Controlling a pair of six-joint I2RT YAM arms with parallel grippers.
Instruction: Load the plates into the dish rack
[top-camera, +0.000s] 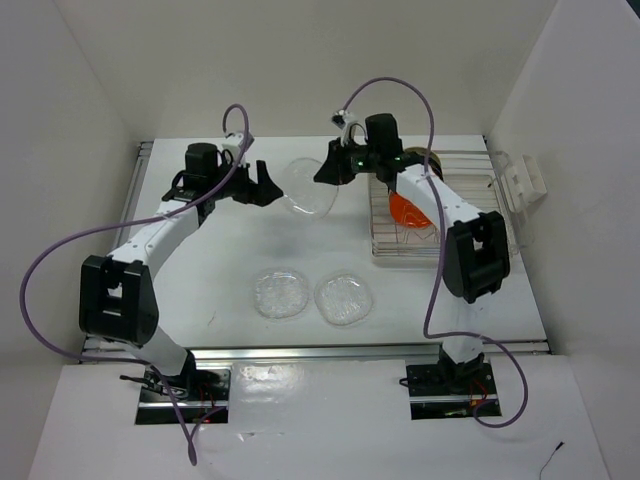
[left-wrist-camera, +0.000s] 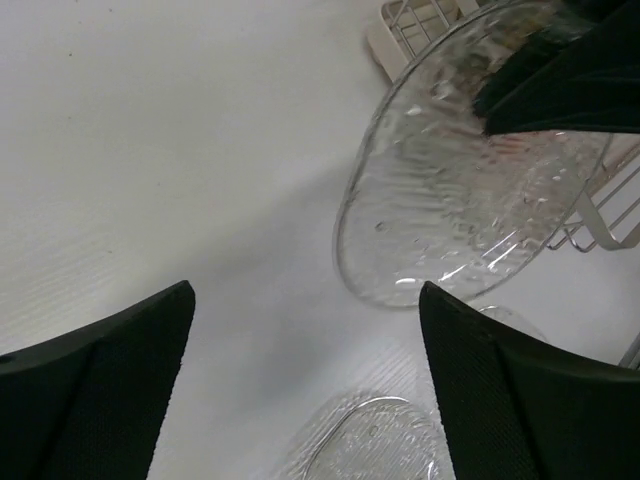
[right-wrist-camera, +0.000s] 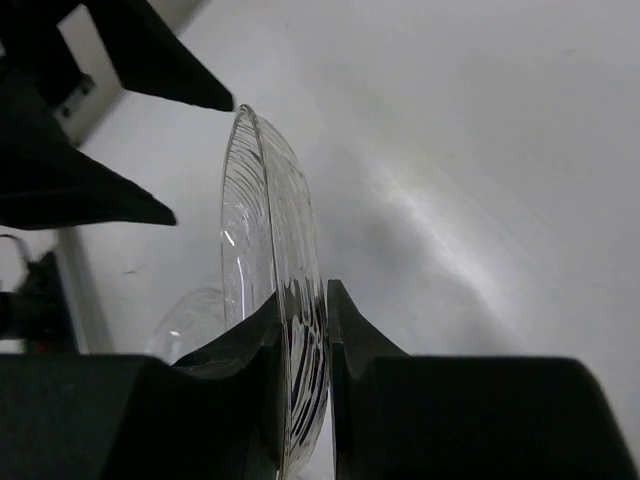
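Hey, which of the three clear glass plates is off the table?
The rear plate, clamped at its rim by the right gripper; the other two lie flat nearer the arm bases.

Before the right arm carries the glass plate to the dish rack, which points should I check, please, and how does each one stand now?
1. Hold of the right gripper on the held glass plate: shut on its rim, ok.
2. State of the left gripper: open, ok.
3. Gap between the left fingers and that plate: very close to its edge, cannot tell.
4. Free slot in the dish rack: the right arm hides much of it beside the orange plate, cannot tell.
5. The two loose glass plates: flat on the table, off the route to the rack, ok.
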